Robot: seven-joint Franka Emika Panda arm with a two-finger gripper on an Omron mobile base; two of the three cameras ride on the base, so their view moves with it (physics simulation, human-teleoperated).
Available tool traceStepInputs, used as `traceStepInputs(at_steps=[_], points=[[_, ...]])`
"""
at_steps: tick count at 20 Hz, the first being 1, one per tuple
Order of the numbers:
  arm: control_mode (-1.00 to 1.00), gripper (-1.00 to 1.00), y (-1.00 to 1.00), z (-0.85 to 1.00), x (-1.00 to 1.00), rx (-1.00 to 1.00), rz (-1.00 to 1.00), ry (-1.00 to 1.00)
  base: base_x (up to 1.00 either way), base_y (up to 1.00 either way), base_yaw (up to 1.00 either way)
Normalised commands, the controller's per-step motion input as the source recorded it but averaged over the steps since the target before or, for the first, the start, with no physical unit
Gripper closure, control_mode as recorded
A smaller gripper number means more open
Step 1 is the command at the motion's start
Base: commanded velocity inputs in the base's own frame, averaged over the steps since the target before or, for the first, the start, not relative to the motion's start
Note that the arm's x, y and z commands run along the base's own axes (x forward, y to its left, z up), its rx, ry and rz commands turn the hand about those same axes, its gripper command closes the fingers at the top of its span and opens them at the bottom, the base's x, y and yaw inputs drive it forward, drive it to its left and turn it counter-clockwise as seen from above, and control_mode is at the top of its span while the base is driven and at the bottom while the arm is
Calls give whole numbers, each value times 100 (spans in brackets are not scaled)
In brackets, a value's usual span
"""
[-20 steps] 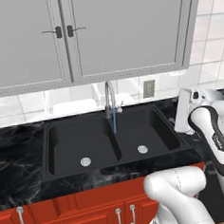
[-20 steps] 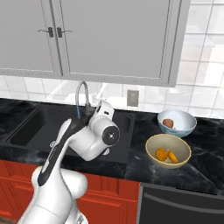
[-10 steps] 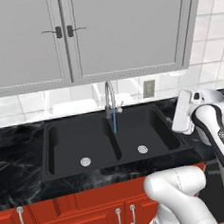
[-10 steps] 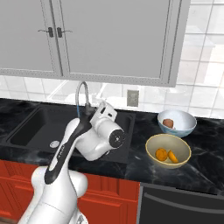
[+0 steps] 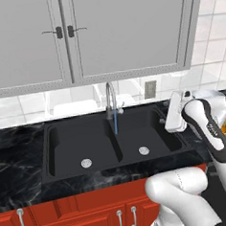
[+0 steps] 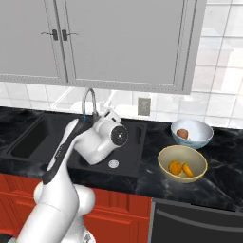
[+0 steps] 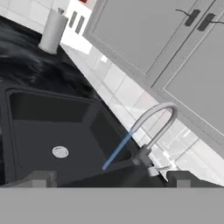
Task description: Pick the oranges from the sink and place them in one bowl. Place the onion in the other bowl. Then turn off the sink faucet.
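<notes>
Both oranges (image 6: 181, 168) lie in the yellow-tan bowl (image 6: 167, 154) on the counter right of the sink. The onion (image 6: 182, 135) rests in the pale blue-white bowl (image 6: 202, 141) behind it. Both basins of the black sink (image 5: 64, 142) hold nothing but their drains (image 5: 144, 150). The silver faucet (image 5: 109, 100) stands behind the divider, and a thin blue stream of water (image 5: 116, 124) runs from its spout. My gripper (image 7: 111, 179) hovers over the right basin, open, nothing between its tips, facing the faucet (image 7: 157, 124) and its small lever (image 7: 154, 170).
Grey cabinet doors (image 5: 123, 32) hang over the sink. A wall outlet (image 5: 150, 89) sits on the tiled backsplash right of the faucet. A grey cylinder (image 7: 52, 30) stands on the black marble counter (image 6: 223, 175). Red cabinets (image 5: 70, 219) run below.
The hand has shifted slightly left over the right basin, toward the faucet. The bowls, fruit and running water are unchanged.
</notes>
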Motion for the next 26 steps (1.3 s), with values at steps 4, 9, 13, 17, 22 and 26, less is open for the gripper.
traceStepInputs(at_steps=[4, 9, 13, 17, 22, 26], points=[[-100, -100, 10, 0, 15, 10, 0, 25, 0, 0, 0], [-100, -100, 10, 0, 15, 13, 0, 17, 0, 0, 0], [-100, -100, 6, -1, 13, 16, 0, 11, 0, 0, 0], [-100, -100, 8, -7, 1, 11, 0, 2, 0, 0, 0], [-100, -100, 4, -14, 0, 9, -3, 0, 0, 0, 0], [-100, -100, 10, -11, 0, 1, -8, 0, 0, 0, 0]])
